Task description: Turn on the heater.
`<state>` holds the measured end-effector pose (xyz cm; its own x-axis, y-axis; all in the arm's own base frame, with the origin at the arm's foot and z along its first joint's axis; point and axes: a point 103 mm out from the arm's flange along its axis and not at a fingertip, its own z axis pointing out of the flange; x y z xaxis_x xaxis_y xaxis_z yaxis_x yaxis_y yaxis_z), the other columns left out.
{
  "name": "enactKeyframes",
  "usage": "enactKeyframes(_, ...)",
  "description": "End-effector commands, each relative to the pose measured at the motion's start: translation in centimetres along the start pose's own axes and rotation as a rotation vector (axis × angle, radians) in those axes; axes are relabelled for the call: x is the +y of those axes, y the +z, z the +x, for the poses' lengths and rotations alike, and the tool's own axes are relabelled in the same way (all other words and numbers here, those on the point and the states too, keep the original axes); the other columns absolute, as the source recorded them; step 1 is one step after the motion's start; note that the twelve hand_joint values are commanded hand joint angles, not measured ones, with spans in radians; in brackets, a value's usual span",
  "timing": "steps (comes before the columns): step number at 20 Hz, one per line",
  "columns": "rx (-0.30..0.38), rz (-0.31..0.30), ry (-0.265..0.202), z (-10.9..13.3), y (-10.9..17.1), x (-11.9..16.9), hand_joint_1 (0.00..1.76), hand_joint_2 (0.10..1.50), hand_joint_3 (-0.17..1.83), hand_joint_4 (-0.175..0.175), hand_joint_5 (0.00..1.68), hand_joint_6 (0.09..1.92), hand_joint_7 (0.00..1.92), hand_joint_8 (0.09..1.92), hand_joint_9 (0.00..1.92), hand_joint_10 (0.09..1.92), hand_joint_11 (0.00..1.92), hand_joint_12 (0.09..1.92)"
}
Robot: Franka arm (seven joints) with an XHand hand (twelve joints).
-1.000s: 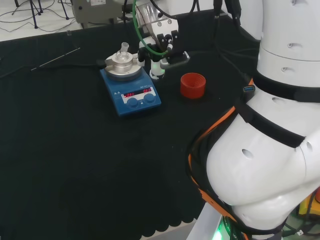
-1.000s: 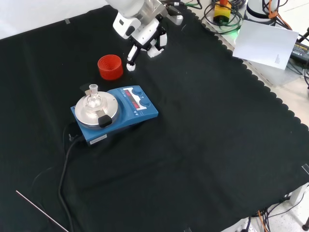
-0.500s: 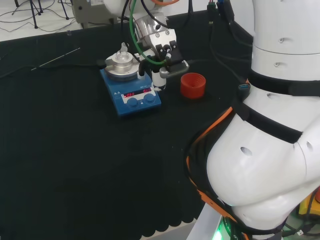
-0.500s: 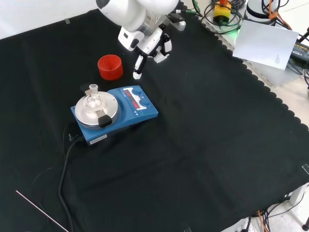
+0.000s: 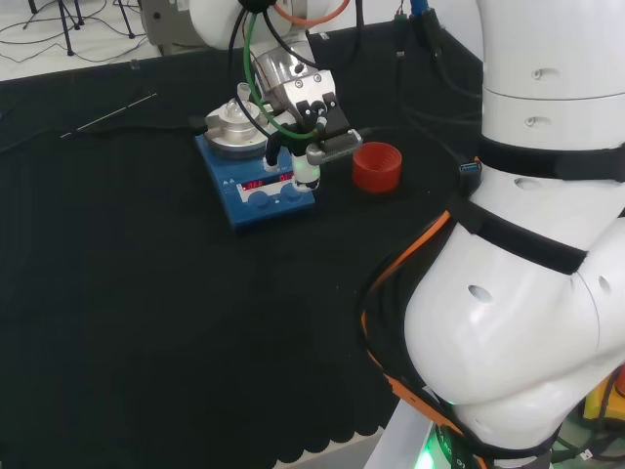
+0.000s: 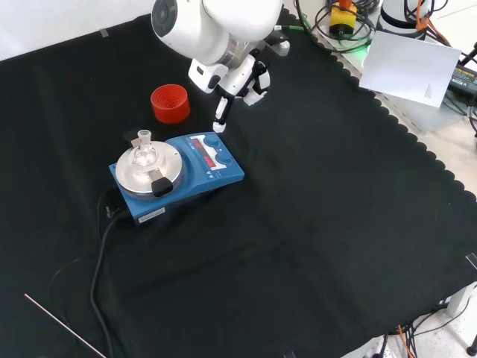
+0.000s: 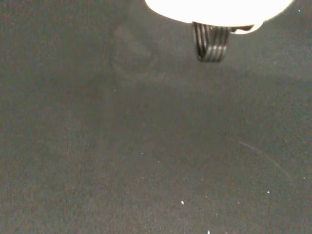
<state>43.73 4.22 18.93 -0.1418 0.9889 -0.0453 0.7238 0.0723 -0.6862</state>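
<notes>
The heater [image 5: 256, 186] is a blue box with a round metal plate, a lit red display and two front knobs. A small glass flask [image 5: 241, 101] stands on the plate. In the head view the hand [image 5: 305, 103] hangs over the heater's right front corner, one straight finger pointing down beside the right knob [image 5: 290, 195]. In the front view the hand [image 6: 240, 78] is just above the heater [image 6: 179, 173], and its straight finger ends a little short of the far knob [image 6: 212, 139]. The other fingers are bent back. The wrist view has black cloth under a blurred white part of the hand [image 7: 219, 7].
A red ribbed ring [image 5: 377, 166] stands on the cloth right of the heater, close to the hand; in the front view the ring [image 6: 170, 103] is behind the heater. A black cable [image 6: 100, 253] runs from the heater. A thin rod [image 6: 63, 325] lies near the cloth's corner.
The hand has come down from beside the red ring towards the heater. Its pointing finger now hangs right by the heater's knob corner. Heater and flask have not moved.
</notes>
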Motion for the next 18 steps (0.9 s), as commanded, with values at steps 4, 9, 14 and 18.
enactKeyframes(4, -0.03, 0.038, -0.039, 1.5, 0.6, 1.0, 1.5, 0.61, 1.14, -0.024, 0.28, 0.11, 1.89, 1.53, 1.92, 1.54, 1.92, 1.66)
enactKeyframes(9, -0.043, 0.059, -0.045, 2.2, 0.7, 1.4, 1.5, 0.61, 1.14, -0.022, 0.29, 0.11, 1.89, 1.53, 1.92, 1.54, 1.92, 1.65)
enactKeyframes(14, -0.052, 0.072, -0.045, 2.4, 0.9, 1.8, 1.5, 0.61, 1.15, -0.022, 0.31, 0.11, 1.89, 1.53, 1.92, 1.54, 1.92, 1.65)
enactKeyframes(18, -0.055, 0.078, -0.044, 2.3, 0.9, 1.9, 1.5, 0.6, 1.15, -0.022, 0.32, 0.11, 1.89, 1.53, 1.92, 1.54, 1.92, 1.65)
